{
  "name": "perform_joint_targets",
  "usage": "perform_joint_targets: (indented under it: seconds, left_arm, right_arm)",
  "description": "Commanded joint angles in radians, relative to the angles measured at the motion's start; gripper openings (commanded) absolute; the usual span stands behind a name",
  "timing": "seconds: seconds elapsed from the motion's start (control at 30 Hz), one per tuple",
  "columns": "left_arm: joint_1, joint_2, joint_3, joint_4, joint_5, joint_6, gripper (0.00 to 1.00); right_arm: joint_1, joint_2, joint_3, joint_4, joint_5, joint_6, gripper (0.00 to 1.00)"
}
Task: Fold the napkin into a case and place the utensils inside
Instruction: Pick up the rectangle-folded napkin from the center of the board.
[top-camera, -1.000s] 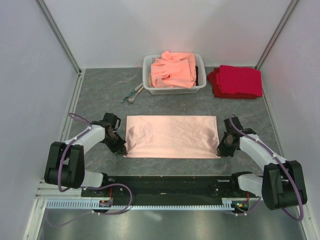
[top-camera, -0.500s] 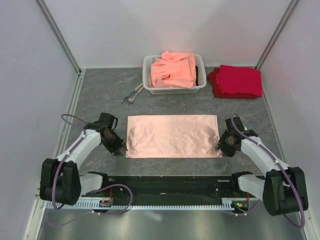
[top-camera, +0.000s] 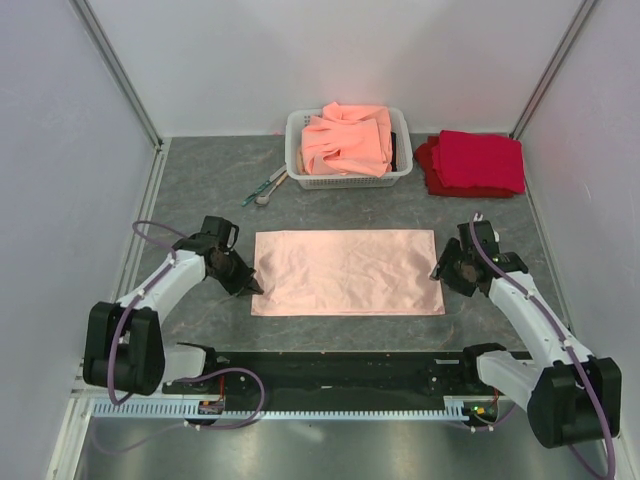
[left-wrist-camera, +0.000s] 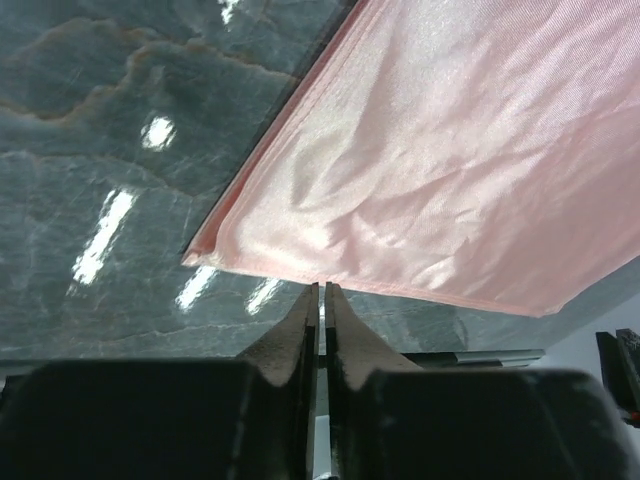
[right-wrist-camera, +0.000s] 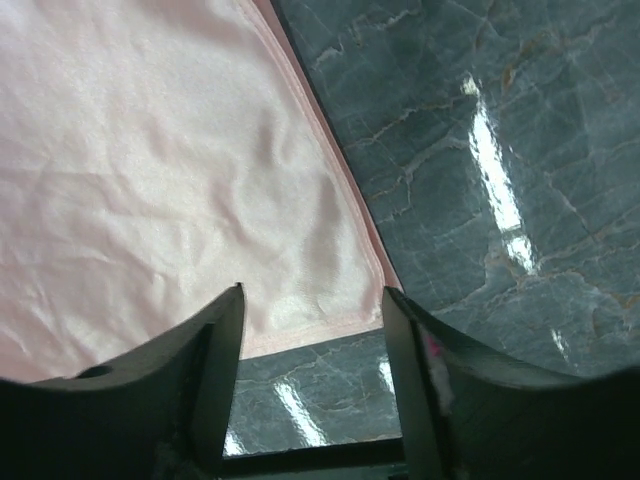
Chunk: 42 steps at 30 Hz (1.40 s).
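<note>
The pale-pink napkin (top-camera: 345, 272) lies flat on the table as a wide rectangle, seemingly doubled over. My left gripper (top-camera: 254, 287) sits at its left edge near the front corner. In the left wrist view the napkin (left-wrist-camera: 450, 150) ends just beyond the left gripper (left-wrist-camera: 320, 290), whose jaws are shut to a thin slit with nothing between them. My right gripper (top-camera: 438, 272) is at the right edge. In its wrist view the right gripper (right-wrist-camera: 312, 295) stands open over the napkin (right-wrist-camera: 150, 170) corner. The utensils (top-camera: 265, 187) lie left of the basket.
A white basket (top-camera: 297, 160) heaped with orange-salmon cloths stands at the back centre. Folded deep red cloths (top-camera: 472, 162) lie to its right. The grey marbled table (top-camera: 200, 190) is closed in by white walls on three sides.
Both grippers let go of the napkin's front corners, and it settled flat and straight. The right jaws opened wide. The left jaws opened, then shut again, and moved in to the left edge.
</note>
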Motion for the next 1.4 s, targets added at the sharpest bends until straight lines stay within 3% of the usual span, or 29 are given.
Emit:
perform_joint_targets:
  seconds: [0.0, 0.1, 0.17, 0.27, 0.37, 0.6, 0.8, 1.07, 1.37]
  left_arm:
    - [-0.003, 0.075, 0.005, 0.099, 0.018, 0.047, 0.06]
    - [-0.003, 0.088, -0.007, 0.124, 0.026, 0.087, 0.02]
    - [-0.003, 0.027, -0.022, 0.218, 0.067, 0.122, 0.02]
    - [-0.003, -0.015, -0.044, 0.399, 0.148, 0.11, 0.11]
    - [-0.003, 0.098, 0.008, 0.49, 0.205, 0.079, 0.13]
    - [0.009, 0.382, 0.275, 0.472, 0.191, 0.112, 0.05]
    - [0.043, 0.493, 0.359, 0.46, 0.145, 0.113, 0.03]
    - [0.092, 0.615, 0.382, 0.446, 0.11, 0.121, 0.02]
    - [0.113, 0.602, 0.389, 0.423, 0.063, 0.164, 0.02]
  right_arm:
    - [-0.005, 0.047, 0.032, 0.074, -0.031, -0.029, 0.57]
    - [-0.005, 0.067, -0.007, 0.118, -0.08, -0.041, 0.45]
    - [-0.005, 0.064, -0.038, 0.168, -0.115, -0.099, 0.45]
    - [-0.005, 0.09, -0.023, 0.269, -0.125, -0.135, 0.48]
    - [-0.005, 0.181, 0.038, 0.353, -0.12, -0.149, 0.5]
    - [-0.005, 0.429, 0.233, 0.419, -0.074, -0.182, 0.47]
    - [-0.008, 0.575, 0.358, 0.438, -0.014, -0.21, 0.39]
    - [-0.029, 0.713, 0.39, 0.482, 0.001, -0.236, 0.36]
    - [-0.032, 0.732, 0.379, 0.519, 0.063, -0.277, 0.35]
